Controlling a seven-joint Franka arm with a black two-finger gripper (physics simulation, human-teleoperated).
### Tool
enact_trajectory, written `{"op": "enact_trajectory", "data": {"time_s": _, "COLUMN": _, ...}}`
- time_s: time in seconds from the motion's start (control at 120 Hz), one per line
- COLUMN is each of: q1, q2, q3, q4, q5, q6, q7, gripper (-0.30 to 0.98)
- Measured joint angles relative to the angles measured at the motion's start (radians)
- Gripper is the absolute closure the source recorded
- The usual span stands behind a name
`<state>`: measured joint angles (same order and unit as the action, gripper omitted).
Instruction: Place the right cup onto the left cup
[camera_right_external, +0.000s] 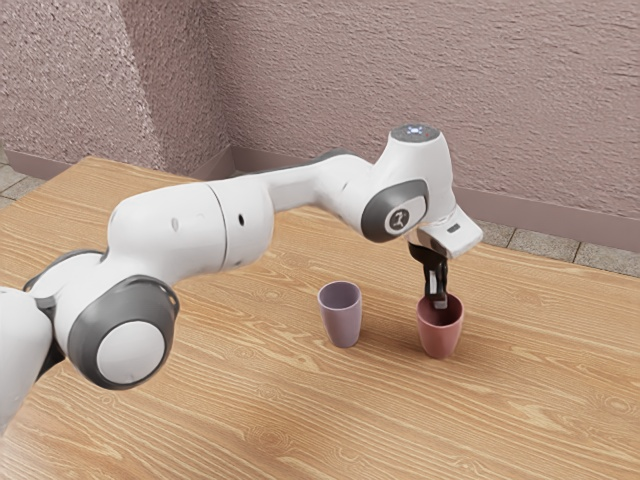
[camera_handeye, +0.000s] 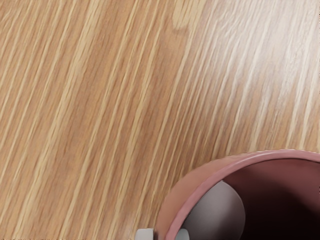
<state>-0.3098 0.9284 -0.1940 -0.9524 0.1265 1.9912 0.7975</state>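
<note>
Pink cup (camera_right_external: 441, 335) being pinched at rim by nearly closed gripper (camera_right_external: 438, 300); careful lift toward purple cup (camera_right_external: 342, 321) being called for.

dusky red cup (camera_right_external: 440, 337), lilac cup (camera_right_external: 342, 320), tan, pale-streaked wood tabletop (camera_right_external: 240, 410), pinkish-mauve wall (camera_right_external: 480, 100)

A light-brown wooden surface (camera_right_external: 540, 410) with long, pale, streaky grain spread across the exterior view, one corner pointing towards the far wall. Behind it rose a rough, dusty-pink plaster wall (camera_right_external: 450, 70), more coarsely speckled at the exterior view's left. A plain mauve-brown baseboard (camera_right_external: 520, 215) ran along its foot, and grey square floor tiles (camera_right_external: 600, 256) lay between baseboard and surface. In the wrist view, a whitish sheen (rather like window light) softened part of the grain.
</note>
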Motion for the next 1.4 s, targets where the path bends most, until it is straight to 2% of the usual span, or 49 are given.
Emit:
{"op": "enact_trajectory", "data": {"time_s": 0.158, "q1": 0.001, "q2": -0.039, "q3": 0.007, "q4": -0.022, "q5": 0.003, "q6": -0.031, "q7": -0.02, "gripper": 0.78}}
{"op": "enact_trajectory", "data": {"time_s": 0.392, "q1": 0.048, "q2": -0.233, "q3": 0.011, "q4": -0.146, "q5": 0.005, "q6": -0.102, "q7": -0.044, "gripper": 0.78}}
{"op": "enact_trajectory", "data": {"time_s": 0.542, "q1": 0.089, "q2": -0.302, "q3": 0.012, "q4": -0.196, "q5": 0.006, "q6": -0.143, "q7": -0.054, "gripper": 0.79}}
{"op": "enact_trajectory", "data": {"time_s": 0.825, "q1": 0.156, "q2": -0.355, "q3": 0.015, "q4": -0.271, "q5": 0.007, "q6": -0.18, "q7": -0.067, "gripper": 0.79}}
{"op": "enact_trajectory", "data": {"time_s": 1.4, "q1": 0.193, "q2": -0.378, "q3": 0.017, "q4": -0.32, "q5": 0.008, "q6": -0.21, "q7": -0.08, "gripper": 0.79}}
